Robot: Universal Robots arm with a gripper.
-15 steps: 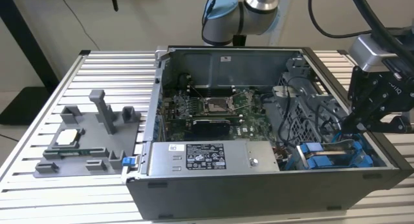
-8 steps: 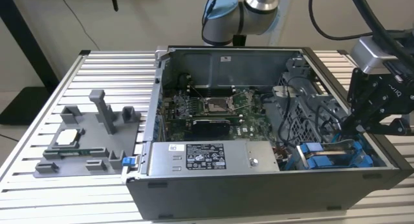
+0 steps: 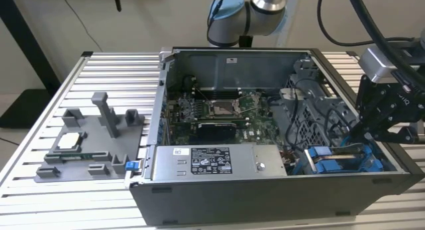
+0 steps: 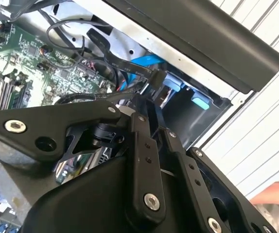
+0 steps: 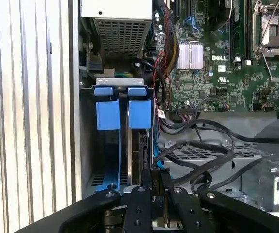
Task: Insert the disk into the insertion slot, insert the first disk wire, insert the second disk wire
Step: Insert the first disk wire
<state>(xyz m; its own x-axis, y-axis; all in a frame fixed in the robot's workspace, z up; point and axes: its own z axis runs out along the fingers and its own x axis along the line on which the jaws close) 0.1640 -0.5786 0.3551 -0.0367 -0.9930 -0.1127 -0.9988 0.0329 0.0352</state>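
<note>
The disk (image 5: pixel 142 148) stands on edge in the insertion slot (image 5: pixel 88 145), a grey metal bay with blue plastic tabs (image 5: pixel 108 114) at one end. In the exterior view the slot (image 3: pixel 339 163) sits in the near corner of the open computer case, at the exterior view's right. My gripper (image 5: pixel 155 178) hangs just over the disk's end with its fingers (image 5: pixel 138 208) close together on a black wire connector (image 4: pixel 157 77). A flat black wire (image 4: pixel 125 65) runs from that connector. From outside, the gripper (image 3: pixel 353 138) reaches down into the case above the slot.
The silver power-supply box (image 3: pixel 212 163) lies beside the slot, with the motherboard (image 3: pixel 219 110) behind it. Loose black cables (image 5: pixel 198 155) and a blue cable (image 5: pixel 157 156) crowd the space next to the disk. A grey fixture (image 3: pixel 86 150) with parts stands on the ribbed table.
</note>
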